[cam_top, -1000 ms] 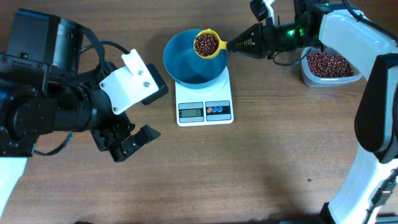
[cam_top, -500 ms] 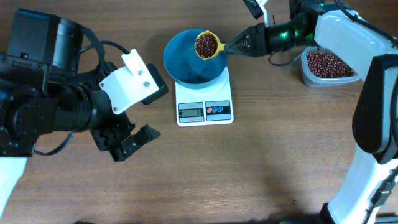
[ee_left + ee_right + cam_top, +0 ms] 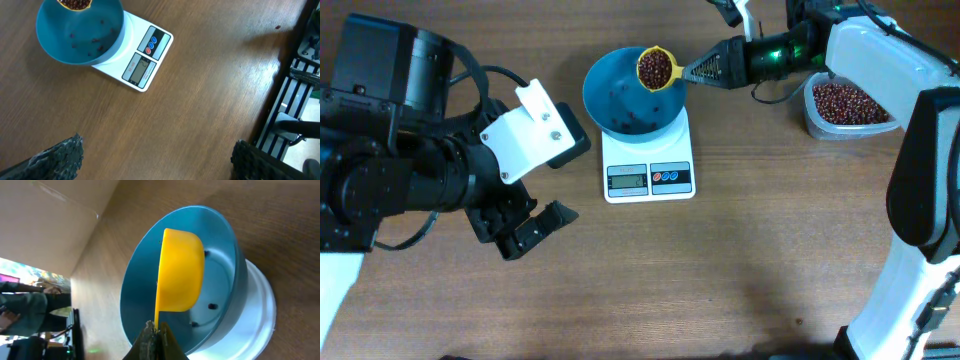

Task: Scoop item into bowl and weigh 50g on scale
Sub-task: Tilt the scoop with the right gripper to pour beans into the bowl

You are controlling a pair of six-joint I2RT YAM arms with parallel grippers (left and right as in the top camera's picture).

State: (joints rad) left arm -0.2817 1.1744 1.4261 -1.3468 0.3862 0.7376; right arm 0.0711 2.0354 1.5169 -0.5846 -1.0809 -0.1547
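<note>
The blue bowl (image 3: 620, 100) stands on the white scale (image 3: 648, 178), with a few dark beans scattered on its bottom (image 3: 92, 45). My right gripper (image 3: 692, 71) is shut on the handle of a yellow scoop (image 3: 656, 70) full of reddish-brown beans, tilted over the bowl's far right rim. In the right wrist view the scoop (image 3: 180, 270) shows from below above the bowl (image 3: 135, 290), its handle pinched between my fingers (image 3: 156, 334). My left gripper (image 3: 525, 225) is open and empty over the table, left of and below the scale (image 3: 145, 62).
A clear plastic tub of beans (image 3: 848, 105) stands at the far right, behind the right arm. A dark frame (image 3: 295, 100) runs along the table's edge in the left wrist view.
The scoop has tilted a little over the bowl and several beans have dropped into the bowl. The left arm has not moved.
</note>
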